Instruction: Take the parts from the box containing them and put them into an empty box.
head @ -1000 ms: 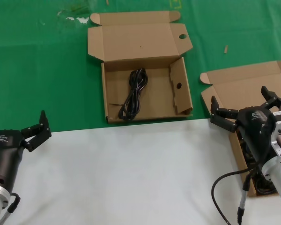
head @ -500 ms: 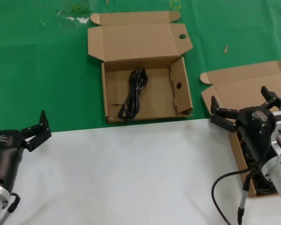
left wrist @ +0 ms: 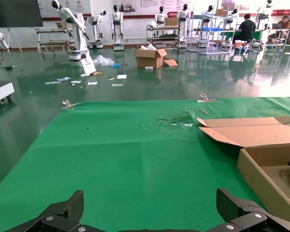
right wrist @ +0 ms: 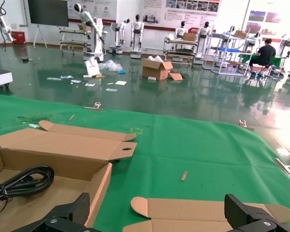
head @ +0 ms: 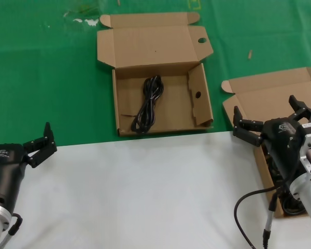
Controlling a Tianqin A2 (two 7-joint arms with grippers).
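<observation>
The cardboard box with round holes lies open at the centre of the green mat, and one black cable bundle rests inside it. The plain-lidded box lies open at the right, its inside mostly hidden by my right arm; a bit of black cable shows in it. My right gripper hovers open over this box, holding nothing. My left gripper is open and idle at the near left. In the right wrist view, the open right gripper faces the plain lid, and the cable bundle shows in the holed box.
A white sheet covers the near half of the table and the green mat the far half. My own black cord loops beside the right arm. The left wrist view shows the open left gripper over the green mat beside the holed box.
</observation>
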